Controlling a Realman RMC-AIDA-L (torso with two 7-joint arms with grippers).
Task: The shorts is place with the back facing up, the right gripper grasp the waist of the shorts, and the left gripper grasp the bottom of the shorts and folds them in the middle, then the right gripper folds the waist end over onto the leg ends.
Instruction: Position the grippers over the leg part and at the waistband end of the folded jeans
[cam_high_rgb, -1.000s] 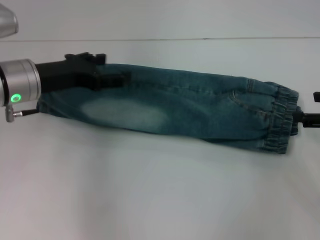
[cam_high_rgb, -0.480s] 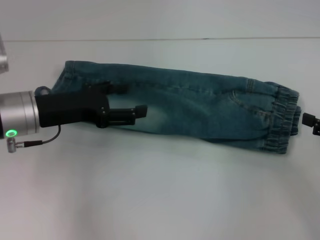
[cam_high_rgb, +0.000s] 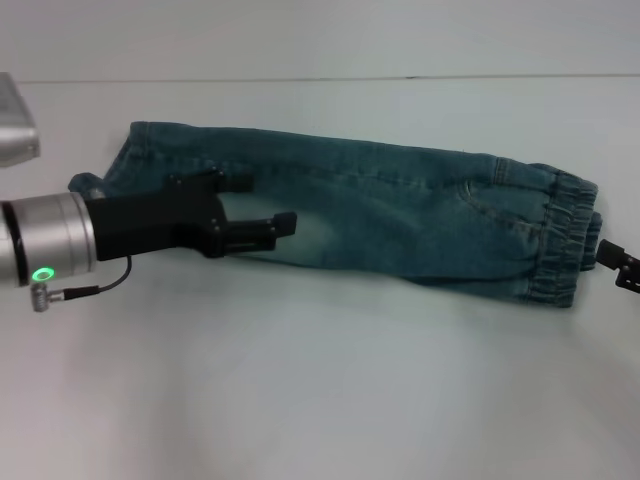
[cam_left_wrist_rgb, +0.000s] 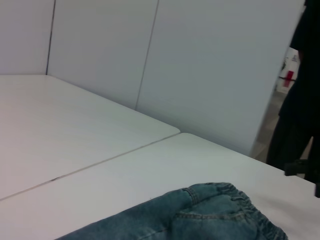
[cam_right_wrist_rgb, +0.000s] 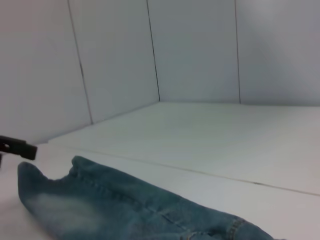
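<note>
Head view: the shorts (cam_high_rgb: 370, 215) lie on the white table (cam_high_rgb: 300, 400), already doubled lengthwise into one long strip. Long axis runs roughly 9 to 3 o'clock, dipping slightly toward the 3 o'clock end. The leg ends (cam_high_rgb: 125, 165) are at 9 o'clock; the gathered waist (cam_high_rgb: 560, 240) is at 3 o'clock.

The left gripper (cam_high_rgb: 265, 205) hangs over the leg half of the strip, fingers spread and pointing toward 3 o'clock, pinching nothing.

The right gripper (cam_high_rgb: 622, 266) shows only as a black tip at the picture's edge, just beside the waist on its 3 o'clock side, apart from the cloth. Its fingers are open.

Judgement: remaining step is waist over onto leg ends. The right gripper is much the nearer arm to the waist; the waist lies toward 9 o'clock from it, so the carry runs along the strip's long axis toward 9 o'clock.
</note>
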